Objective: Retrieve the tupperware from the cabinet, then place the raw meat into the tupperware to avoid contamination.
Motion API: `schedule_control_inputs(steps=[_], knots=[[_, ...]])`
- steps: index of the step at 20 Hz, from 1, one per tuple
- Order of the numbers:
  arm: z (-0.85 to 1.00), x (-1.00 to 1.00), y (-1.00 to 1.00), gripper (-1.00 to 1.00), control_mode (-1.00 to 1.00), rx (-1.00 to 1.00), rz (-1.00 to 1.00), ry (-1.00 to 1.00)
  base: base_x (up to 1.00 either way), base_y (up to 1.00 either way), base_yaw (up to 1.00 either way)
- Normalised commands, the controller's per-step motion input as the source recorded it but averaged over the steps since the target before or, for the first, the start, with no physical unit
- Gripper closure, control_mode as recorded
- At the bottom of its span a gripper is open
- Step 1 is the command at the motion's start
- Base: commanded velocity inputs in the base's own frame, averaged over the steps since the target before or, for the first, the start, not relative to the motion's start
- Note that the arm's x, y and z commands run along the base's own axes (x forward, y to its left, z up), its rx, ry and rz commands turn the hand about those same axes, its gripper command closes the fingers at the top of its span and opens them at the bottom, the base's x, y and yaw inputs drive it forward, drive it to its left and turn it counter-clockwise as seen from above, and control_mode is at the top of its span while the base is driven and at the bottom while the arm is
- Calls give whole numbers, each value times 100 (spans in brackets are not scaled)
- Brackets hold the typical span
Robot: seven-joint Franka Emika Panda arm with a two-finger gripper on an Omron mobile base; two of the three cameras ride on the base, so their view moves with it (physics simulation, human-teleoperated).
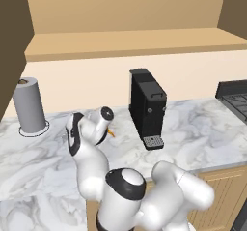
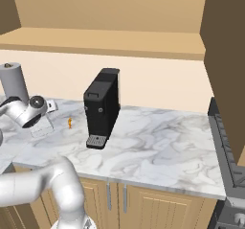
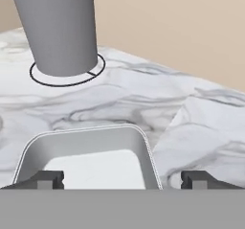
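The tupperware (image 3: 88, 151), a shallow translucent grey box, rests on the marble counter right under my gripper (image 3: 122, 180). The gripper is open, its tips spread wide. One tip is over the box's inside and the other is outside its right wall. From the right base view the tupperware (image 2: 42, 127) lies below my hand, left of the raw meat (image 2: 70, 122). That raw meat (image 1: 112, 133) is a tiny orange sliver beside my wrist. The cabinet (image 1: 130, 41) above the counter stands open, showing a tan shelf.
A tall grey paper-towel roll (image 1: 29, 104) stands at the counter's back left, close behind the box (image 3: 60, 27). A black coffee machine (image 1: 147, 107) sits mid-counter, just right of the meat. A stove (image 2: 229, 142) borders the counter on the right.
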Motion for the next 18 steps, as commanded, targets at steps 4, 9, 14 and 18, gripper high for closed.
schedule_control_inputs(steps=[4,9,14,18], knots=[[71,-10,-7,-100,-100,3,-4,0,0,0,0],[46,-21,-23,-100,-100,1,-8,6,0,0,0],[5,-23,-51,-100,-100,0,-12,9,0,0,0],[-8,-21,-66,-100,-100,0,-9,3,0,0,0]])
